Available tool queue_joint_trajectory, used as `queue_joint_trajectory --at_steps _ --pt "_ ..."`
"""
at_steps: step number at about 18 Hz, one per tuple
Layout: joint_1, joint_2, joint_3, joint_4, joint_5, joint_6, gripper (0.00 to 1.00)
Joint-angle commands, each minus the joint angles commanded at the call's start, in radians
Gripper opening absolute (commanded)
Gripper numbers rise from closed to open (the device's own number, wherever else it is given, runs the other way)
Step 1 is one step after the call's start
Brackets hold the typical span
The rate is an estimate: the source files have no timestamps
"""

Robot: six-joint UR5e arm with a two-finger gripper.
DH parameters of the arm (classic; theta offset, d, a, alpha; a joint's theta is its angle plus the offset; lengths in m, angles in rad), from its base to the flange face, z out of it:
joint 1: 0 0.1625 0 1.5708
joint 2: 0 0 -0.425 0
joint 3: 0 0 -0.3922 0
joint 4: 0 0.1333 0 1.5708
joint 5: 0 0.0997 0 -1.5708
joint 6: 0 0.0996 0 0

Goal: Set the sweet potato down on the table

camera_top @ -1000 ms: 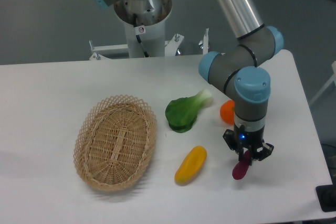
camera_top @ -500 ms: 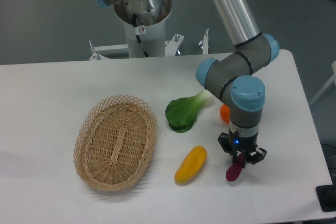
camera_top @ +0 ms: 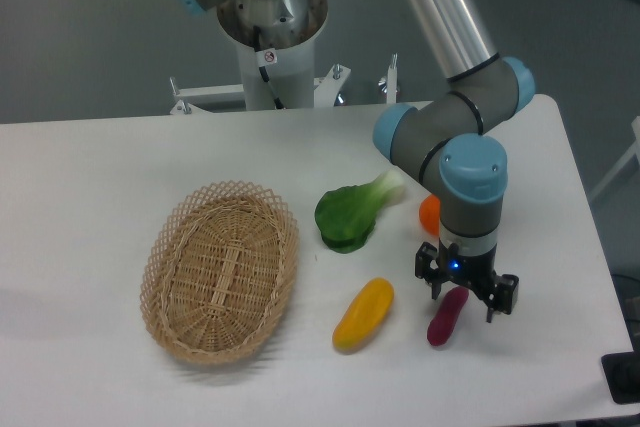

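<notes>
The gripper (camera_top: pixel 466 296) points down at a slight tilt, and its two fingers are spread wide apart, holding nothing. The sweet potato (camera_top: pixel 446 316) lies flat on the table (camera_top: pixel 100 177), right under the fingers and between them. A yellow fruit (camera_top: pixel 363 314) lies near it on one side. An orange (camera_top: pixel 431 214) sits partly hidden behind the arm. A green leafy vegetable (camera_top: pixel 353 211) and a basket (camera_top: pixel 221 270) are also on the table.

The silver-and-grey arm with blue joint caps reaches down, wrist slightly tilted, and its black two-finger gripper (camera_top: pixel 467 298) hangs with jaws spread apart.
</notes>
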Motion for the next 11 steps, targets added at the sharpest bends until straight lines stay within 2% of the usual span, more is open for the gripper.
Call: queue_joint_trajectory --at_steps 9,11 --pt "0.014 0.117 0.012 -0.014 0.043 0.012 1.00" --pt "0.040 0.152 0.015 -0.073 0.044 0.055 1.00"
